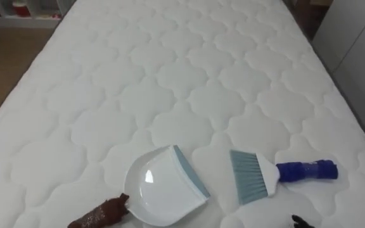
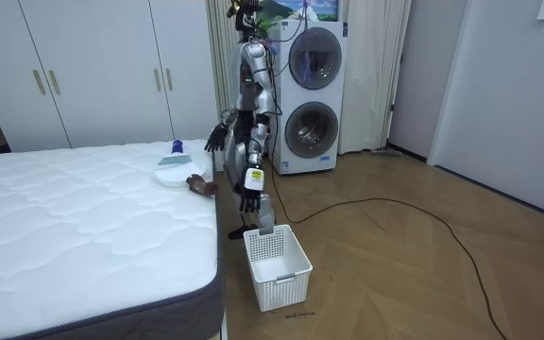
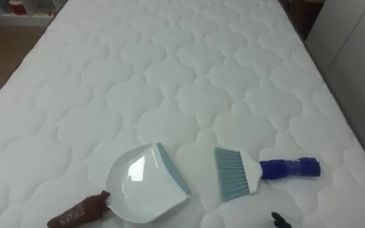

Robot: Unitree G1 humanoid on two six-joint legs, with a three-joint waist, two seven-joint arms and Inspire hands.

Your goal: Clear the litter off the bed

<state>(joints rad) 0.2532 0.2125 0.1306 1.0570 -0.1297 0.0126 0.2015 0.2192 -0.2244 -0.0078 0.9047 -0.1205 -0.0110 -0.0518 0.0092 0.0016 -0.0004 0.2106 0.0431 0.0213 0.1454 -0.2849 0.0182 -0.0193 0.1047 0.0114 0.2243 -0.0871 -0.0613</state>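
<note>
White quilted fabric is covering the bed [image 1: 170, 76], and in the eye views we are seeing it stretching from the bottom edge up to the top of the frame. Near the bottom, left of centre, a white dustpan [image 1: 160, 190] is lying flat on the bed, its grey-blue lip pointing to the right and its brown handle [image 1: 100, 212] running off toward the lower left corner. Just beside it, to the right and not touching, a brush [image 1: 258, 174] is lying with its pale blue bristles facing the dustpan and its blue grip pointing right.

In the room view we are watching the robot standing upright at the bed's end, at centre frame, facing left toward it. Its right hand [image 2: 217, 137] is hovering over the edge of the bed near the brush, fingers spread and holding nothing. Its left hand [image 2: 250, 200] is hanging at its side, fingers loose and pointing down, also holding nothing.

On the wooden floor [image 2: 423, 255], below the left hand, a white basket [image 2: 277, 269] is standing close to the corner of the bed. Behind the robot, two stacked washing machines [image 2: 310, 94] are standing against the back wall, and white wardrobe doors [image 2: 93, 66] are filling the upper left.
</note>
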